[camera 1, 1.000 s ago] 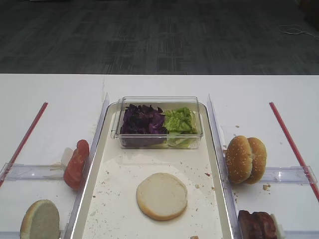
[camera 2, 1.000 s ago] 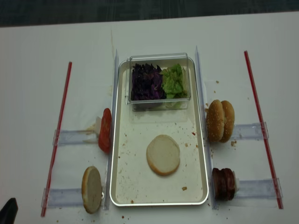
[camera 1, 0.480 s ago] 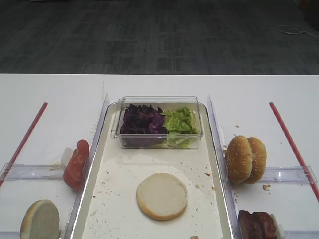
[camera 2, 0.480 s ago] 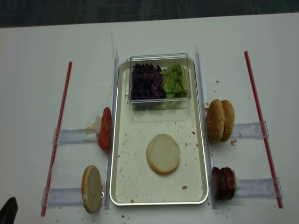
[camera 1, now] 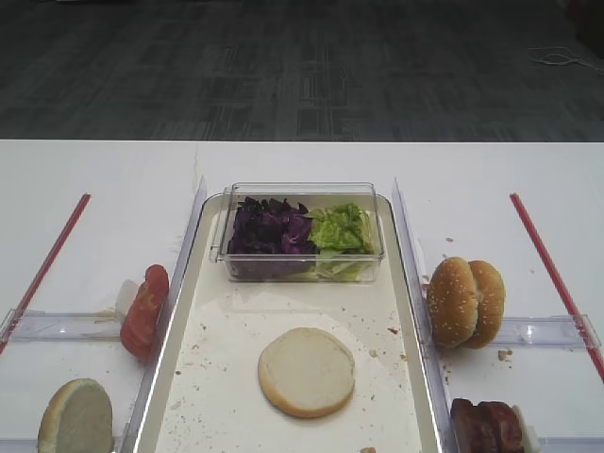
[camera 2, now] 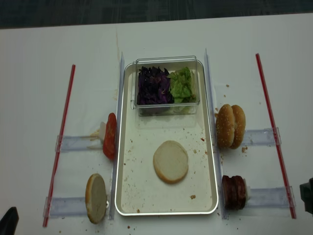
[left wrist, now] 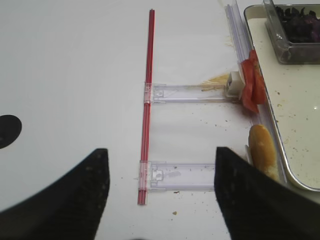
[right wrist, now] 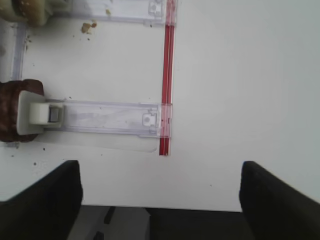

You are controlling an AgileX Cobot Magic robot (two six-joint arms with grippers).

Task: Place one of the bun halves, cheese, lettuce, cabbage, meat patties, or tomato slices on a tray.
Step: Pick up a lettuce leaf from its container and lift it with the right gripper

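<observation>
The metal tray (camera 1: 406, 283) (camera 2: 211, 166) holds one bun half (camera 1: 307, 371) (camera 2: 170, 161), cut face up. Standing outside it: two bun halves (camera 1: 465, 302) at right, another bun half (camera 1: 75, 415) (left wrist: 263, 150) at left, tomato slices (camera 1: 144, 310) (left wrist: 251, 85) and meat patties (camera 2: 234, 192) (right wrist: 12, 110). Cabbage (camera 1: 269, 226) and lettuce (camera 1: 342, 228) fill a clear box. No cheese is visible. My left gripper (left wrist: 157, 200) is open over the table left of the tray. My right gripper (right wrist: 160, 200) is open at the table's front edge, right of the patties.
The clear box (camera 2: 166, 85) sits at the tray's far end. Red strips (camera 2: 61, 142) (camera 2: 274, 132) run down both sides. Clear plastic rails (left wrist: 190, 92) (right wrist: 105, 117) hold the food upright. The table's front edge (right wrist: 165, 206) lies under the right gripper.
A dark part of the right arm has come into the overhead view at the right edge, beside the patties' rail. The food and the tray have not moved.
</observation>
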